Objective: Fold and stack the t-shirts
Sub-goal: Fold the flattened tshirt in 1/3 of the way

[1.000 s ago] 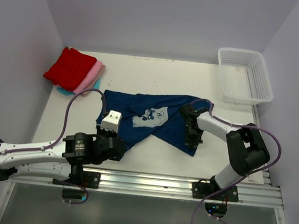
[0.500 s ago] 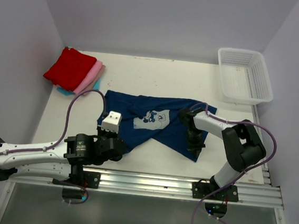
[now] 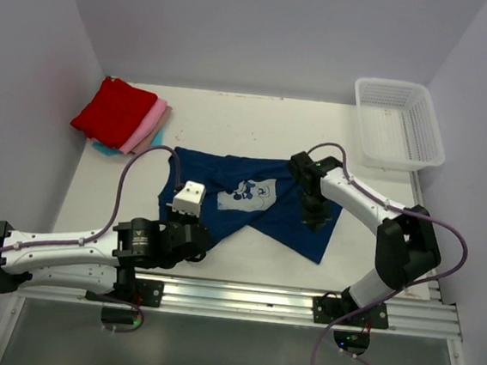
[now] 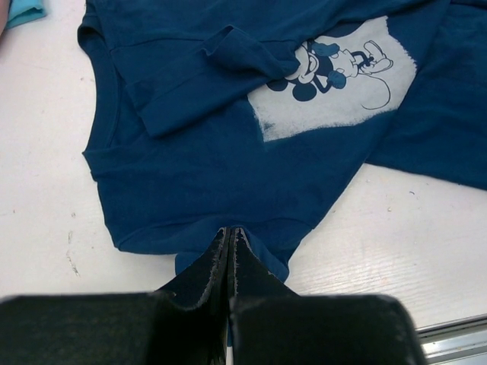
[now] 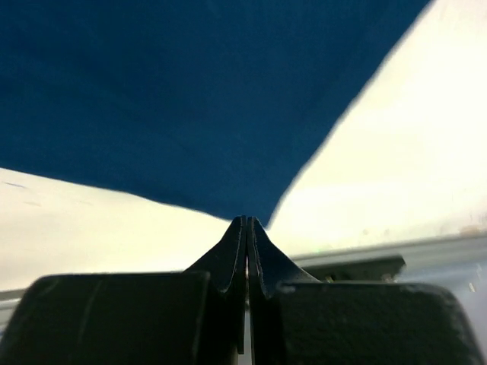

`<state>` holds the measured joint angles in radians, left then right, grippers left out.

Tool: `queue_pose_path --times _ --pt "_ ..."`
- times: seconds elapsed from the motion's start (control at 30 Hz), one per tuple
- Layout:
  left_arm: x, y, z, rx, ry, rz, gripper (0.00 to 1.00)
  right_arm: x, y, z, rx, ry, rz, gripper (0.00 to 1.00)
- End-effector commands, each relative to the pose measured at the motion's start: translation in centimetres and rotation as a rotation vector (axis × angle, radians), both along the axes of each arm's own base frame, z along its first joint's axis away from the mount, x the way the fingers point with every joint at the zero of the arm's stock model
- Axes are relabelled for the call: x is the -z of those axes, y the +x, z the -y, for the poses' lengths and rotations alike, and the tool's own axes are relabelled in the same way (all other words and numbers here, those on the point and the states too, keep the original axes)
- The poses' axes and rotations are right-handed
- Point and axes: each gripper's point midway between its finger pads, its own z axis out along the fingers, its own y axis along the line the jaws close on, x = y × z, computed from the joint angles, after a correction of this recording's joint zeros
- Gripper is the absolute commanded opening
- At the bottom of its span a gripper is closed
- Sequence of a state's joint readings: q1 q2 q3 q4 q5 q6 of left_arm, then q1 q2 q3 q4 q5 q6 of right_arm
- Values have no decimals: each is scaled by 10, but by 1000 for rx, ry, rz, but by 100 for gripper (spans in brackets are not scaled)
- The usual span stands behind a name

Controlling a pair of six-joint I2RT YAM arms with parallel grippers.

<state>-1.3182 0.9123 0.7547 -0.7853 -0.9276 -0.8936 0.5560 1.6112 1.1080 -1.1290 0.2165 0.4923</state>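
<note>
Overhead and wrist views of a table. The navy t-shirt [image 3: 266, 217] lies rumpled, left of the white mesh basket [image 3: 391, 83] and nearer to me than it, print up. A folded flap crosses its chest.

My left gripper [image 4: 230, 232] is closed tight, holding nothing, well above the shirt on the side farthest from the basket. My right gripper [image 5: 246, 222] is closed too, empty above the same shirt on the basket side; the cloth lies flat on the table.

I judge this to be the spreading or first fold. To do it well I should take hold of the shirt, then move both arms together, keeping the cloth lightly taut so neither thin pinch slips.

The red folded shirt [image 3: 117, 110] tops the stack, well apart from the basket, far left.
</note>
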Motion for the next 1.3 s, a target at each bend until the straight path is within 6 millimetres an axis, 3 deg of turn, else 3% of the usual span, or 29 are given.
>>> queue_pose_path --times 0.0,0.17,0.4,0.57,0.63,0.77,0.93,1.27 --pt "-16 4 10 -8 -60 29 0 -30 52 -25 -26 84 202 0" --pt "-17 1 6 -14 -95 21 0 6 84 -52 -44 166 224 0" --pt "-15 -1 -5 -35 -101 11 0 38 86 -64 -30 231 235 0" --pt "-15 -2 -7 -40 -115 15 0 66 65 -48 -24 179 174 0" --pt "-15 -1 -8 -47 -116 18 0 80 47 -35 -34 130 101 0" --pt "-13 -1 -12 -62 -117 26 0 89 5 -8 -44 32 -58 0" --pt "-16 2 -10 -69 -126 45 0 102 -28 -1 -41 -7 -261 0" --pt "-17 4 -9 -81 -119 52 0 91 -45 -1 -70 -11 -387 0"
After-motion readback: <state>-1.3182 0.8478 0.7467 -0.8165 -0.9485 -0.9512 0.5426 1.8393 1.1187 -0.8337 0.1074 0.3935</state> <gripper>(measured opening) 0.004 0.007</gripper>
